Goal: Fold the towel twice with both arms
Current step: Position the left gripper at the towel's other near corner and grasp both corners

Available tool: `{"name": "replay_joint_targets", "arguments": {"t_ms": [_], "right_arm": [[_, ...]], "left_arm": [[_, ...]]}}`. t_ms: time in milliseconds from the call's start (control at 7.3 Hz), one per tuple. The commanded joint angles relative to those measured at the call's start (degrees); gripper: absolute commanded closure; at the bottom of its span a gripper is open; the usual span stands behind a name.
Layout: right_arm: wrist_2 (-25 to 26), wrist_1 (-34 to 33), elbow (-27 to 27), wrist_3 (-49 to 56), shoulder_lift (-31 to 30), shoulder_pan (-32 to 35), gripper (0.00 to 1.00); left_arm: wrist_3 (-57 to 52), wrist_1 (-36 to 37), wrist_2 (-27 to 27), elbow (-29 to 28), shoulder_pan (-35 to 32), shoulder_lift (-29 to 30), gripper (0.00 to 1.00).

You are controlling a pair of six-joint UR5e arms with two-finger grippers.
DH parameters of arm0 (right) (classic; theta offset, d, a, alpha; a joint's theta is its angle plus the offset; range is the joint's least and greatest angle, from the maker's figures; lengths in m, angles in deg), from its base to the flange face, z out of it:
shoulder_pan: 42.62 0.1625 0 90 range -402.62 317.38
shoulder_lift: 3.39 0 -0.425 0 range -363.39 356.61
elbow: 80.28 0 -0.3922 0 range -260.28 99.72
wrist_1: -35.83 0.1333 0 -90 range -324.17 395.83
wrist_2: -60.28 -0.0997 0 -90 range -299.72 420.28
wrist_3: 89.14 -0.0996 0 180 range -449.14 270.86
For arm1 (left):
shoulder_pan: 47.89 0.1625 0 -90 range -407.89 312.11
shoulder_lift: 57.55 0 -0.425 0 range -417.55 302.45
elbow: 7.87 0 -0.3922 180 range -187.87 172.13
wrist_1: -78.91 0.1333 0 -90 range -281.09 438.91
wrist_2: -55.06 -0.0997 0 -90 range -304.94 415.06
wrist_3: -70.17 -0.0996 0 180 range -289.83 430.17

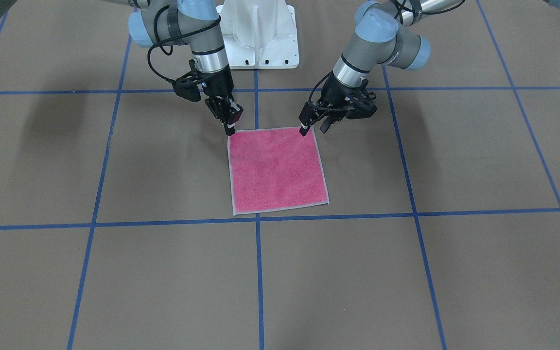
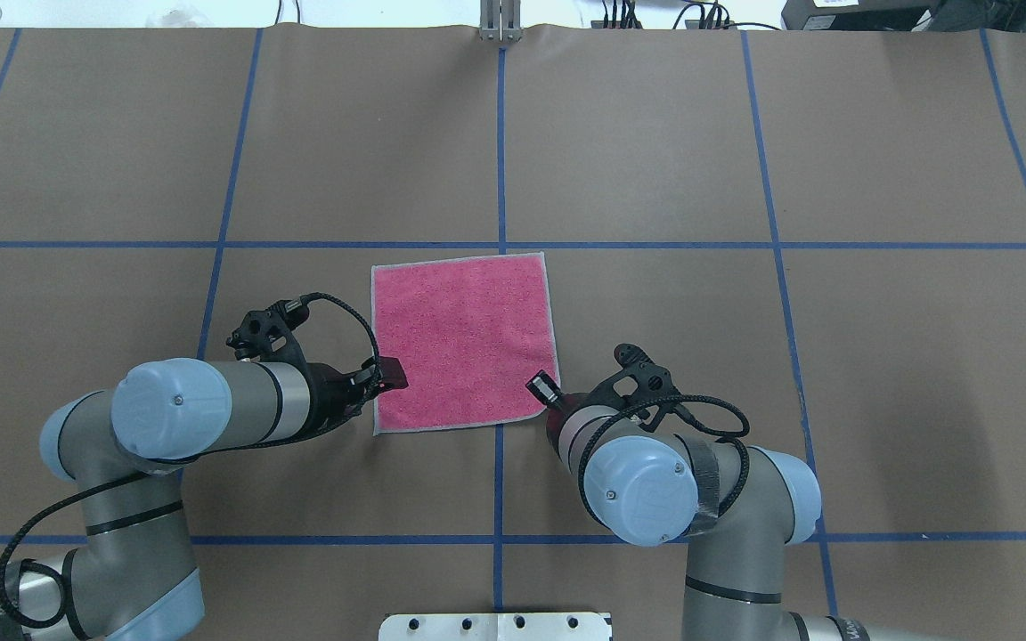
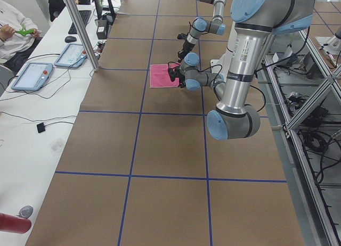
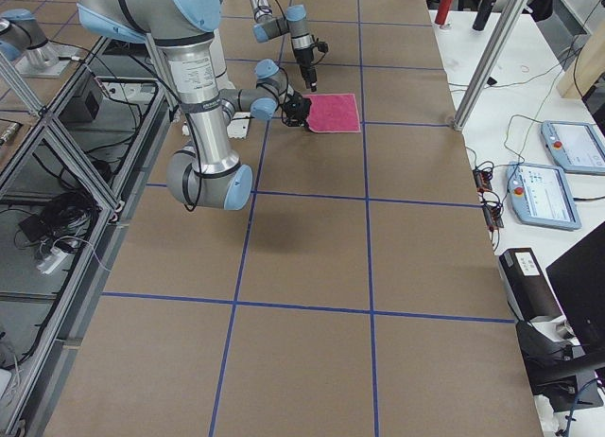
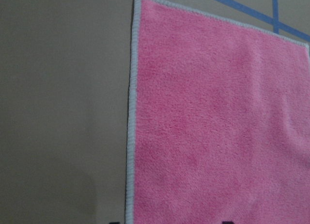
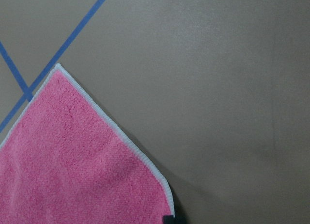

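Observation:
The towel (image 1: 277, 170) lies flat and pink face up on the brown table, and also shows in the overhead view (image 2: 462, 343). My left gripper (image 1: 313, 129) is open at the towel's near-left corner (image 2: 386, 378). In the left wrist view its fingertips straddle the towel's (image 5: 218, 122) grey border. My right gripper (image 1: 230, 127) is at the near-right corner (image 2: 540, 387). Its fingertips (image 6: 169, 218) stand together on the very tip of that corner of the towel (image 6: 72, 166), which stays low on the table.
The white pedestal base (image 1: 260, 34) stands behind the towel on the robot's side. Blue tape lines (image 2: 500, 151) cross the table. A side desk with tablets (image 3: 32, 75) and an operator runs along the far edge.

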Motion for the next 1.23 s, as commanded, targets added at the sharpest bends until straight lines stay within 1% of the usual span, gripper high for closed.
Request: {"name": "replay_joint_targets", "arguments": {"t_ms": [0, 685, 1096], "right_arm": [[0.00, 0.00, 0.06, 0.00, 0.04, 0.02, 1.00], [0.00, 0.00, 0.06, 0.00, 0.04, 0.02, 1.00], [0.00, 0.00, -0.02, 0.00, -0.05, 0.02, 1.00]], "left_arm": [[0.24, 0.09, -0.56, -0.09, 0.71, 0.02, 0.21], [-0.11, 0.09, -0.83, -0.09, 2.82, -0.15, 0.21], [-0.20, 0.26, -2.05, -0.17, 3.70, 0.11, 0.22]]}}
